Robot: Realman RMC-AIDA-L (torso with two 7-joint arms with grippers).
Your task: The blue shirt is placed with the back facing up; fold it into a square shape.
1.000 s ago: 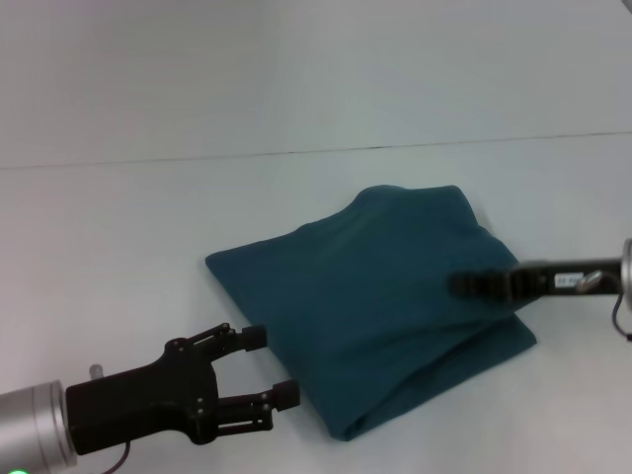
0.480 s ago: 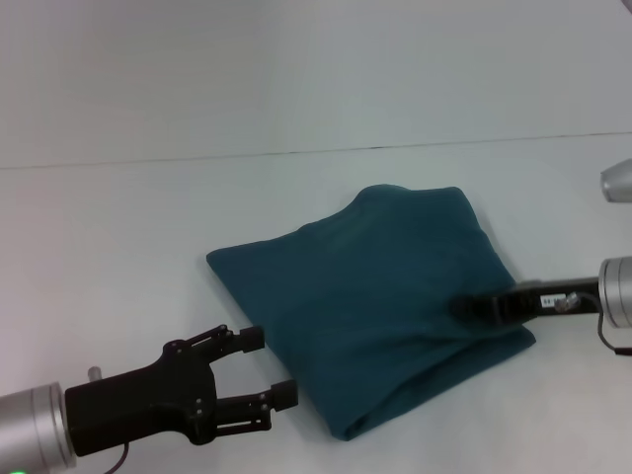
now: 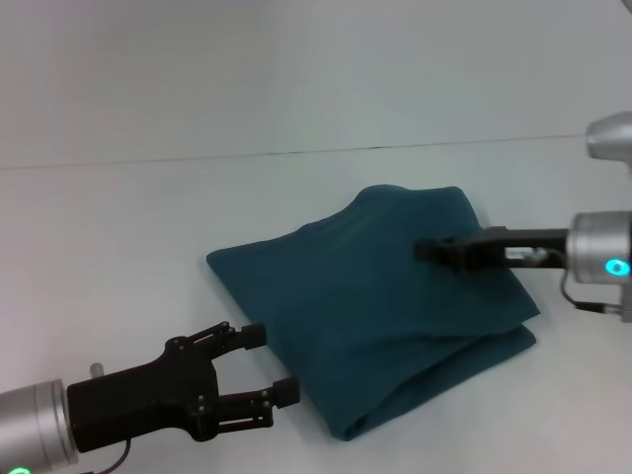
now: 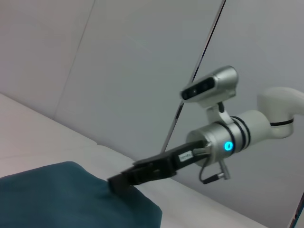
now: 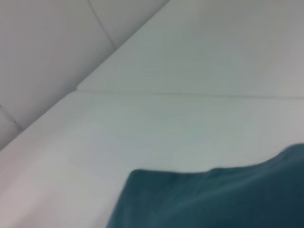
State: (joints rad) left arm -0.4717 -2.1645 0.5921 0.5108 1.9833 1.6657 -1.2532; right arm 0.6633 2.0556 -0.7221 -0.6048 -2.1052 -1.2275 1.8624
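White tabletop point(image 3: 128, 247) fills the view, with one thin seam line across it. On it, right of centre in the head view, lies the blue shirt point(image 3: 365, 306): already doubled into a thick, roughly four-sided bundle, skewed like a diamond, with a rounded fold along the near right edge and stacked layers showing at the near corner. No lettering shows on top.

Handling, as a judgement: this is soft, limp cloth, light but bulky, with no stiffness at all. Lift one layer and the rest will sag or slide, and a pinch in the middle would just tent it. Better holds look like the corners or the doubled fold edges, taking all layers at once so the stack stays square.

Over on the right, the right gripper point(image 3: 427, 249) reaches in level above the shirt's far right part, fingers together as one dark tip; whether it pinches cloth or merely hovers above it, I cannot tell. The left wrist view shows the same tip point(image 4: 114, 183) at the bundle's edge, no clearer.

Down at the near left, the left gripper point(image 3: 269, 365) sits just beside the shirt's near left edge, fingers spread apart, nothing between them.
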